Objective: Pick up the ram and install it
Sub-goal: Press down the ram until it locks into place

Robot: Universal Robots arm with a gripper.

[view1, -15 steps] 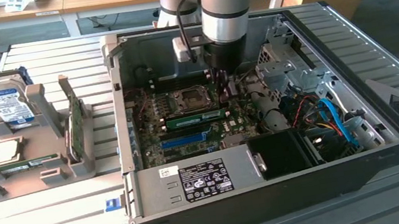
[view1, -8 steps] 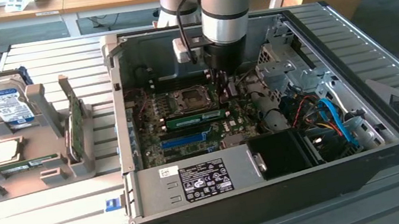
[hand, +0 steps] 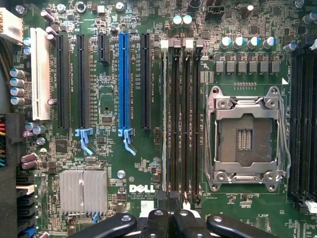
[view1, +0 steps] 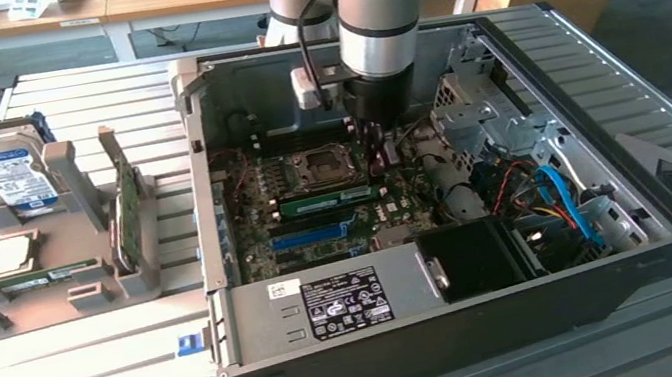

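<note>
End effector (view1: 371,132) is hanging inside the open computer case (view1: 609,206), low over the motherboard (view1: 311,203) beside the CPU socket (view1: 319,166); it is clenched on nothing. In the wrist view its black fingers (hand: 168,220) are sitting close together right at the end of the memory slots (hand: 181,119). One ram (view1: 327,200) is lying seated in the board just below the socket in the exterior view. Blue slot (view1: 314,235) is sitting next to it. Power supply (view1: 327,306) and a tangle of cables (view1: 554,194) are crowding the case around the board. On the worktop (view1: 90,339) at the exterior view's left, a grey holder tray (view1: 94,277) is carrying a hard drive (view1: 10,174), a green card (view1: 127,216) standing on edge, a processor (view1: 3,258) and a second ram stick (view1: 34,280) lying flat.
</note>
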